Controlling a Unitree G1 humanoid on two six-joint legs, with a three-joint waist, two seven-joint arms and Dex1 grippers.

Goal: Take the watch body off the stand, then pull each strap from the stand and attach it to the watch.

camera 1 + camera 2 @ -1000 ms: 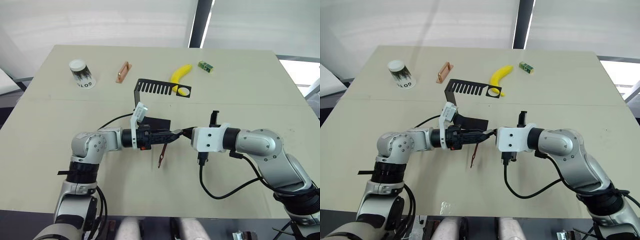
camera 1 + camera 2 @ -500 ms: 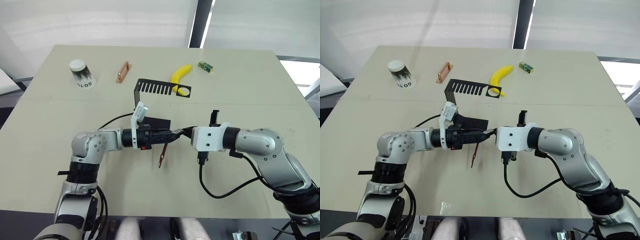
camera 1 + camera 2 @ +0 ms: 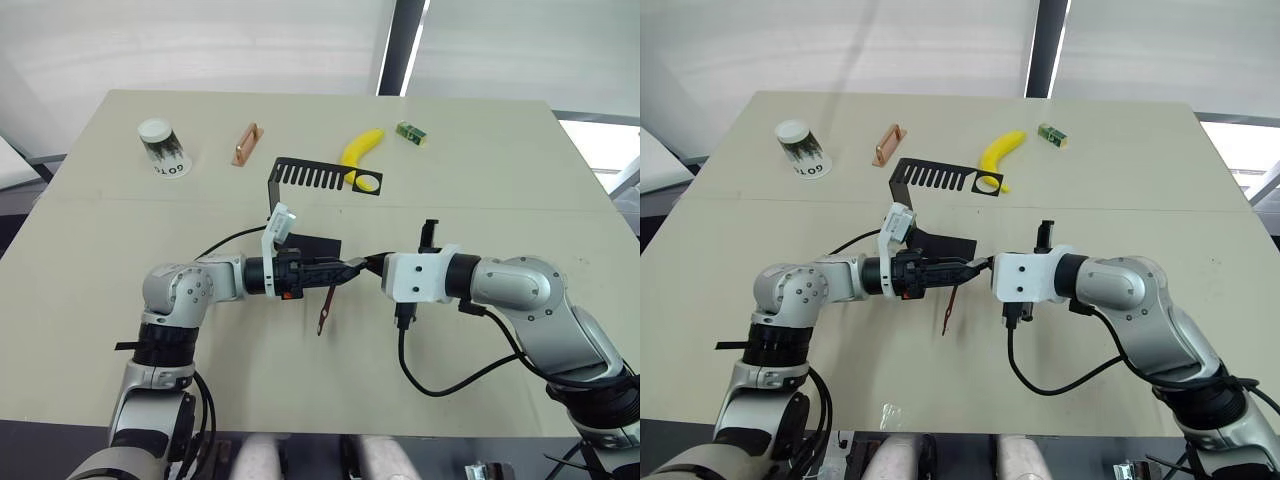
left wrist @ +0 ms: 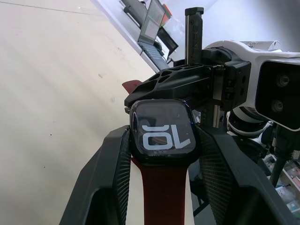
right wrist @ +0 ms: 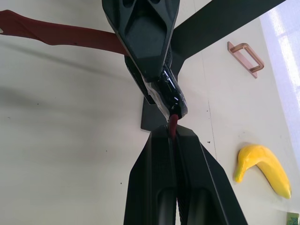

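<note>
Your left tool [image 4: 161, 154] is clamped on the watch body [image 4: 161, 137], one strap [image 3: 325, 310] dangling above the counter [image 3: 480, 170]. Your right tool [image 5: 174, 136] pinches the second strap [image 5: 173, 123] against the watch's edge.

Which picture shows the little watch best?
The left wrist view: the watch body faces the camera, clamped between the left gripper fingers. The right wrist view shows its edge; the eye views barely show it.
</note>
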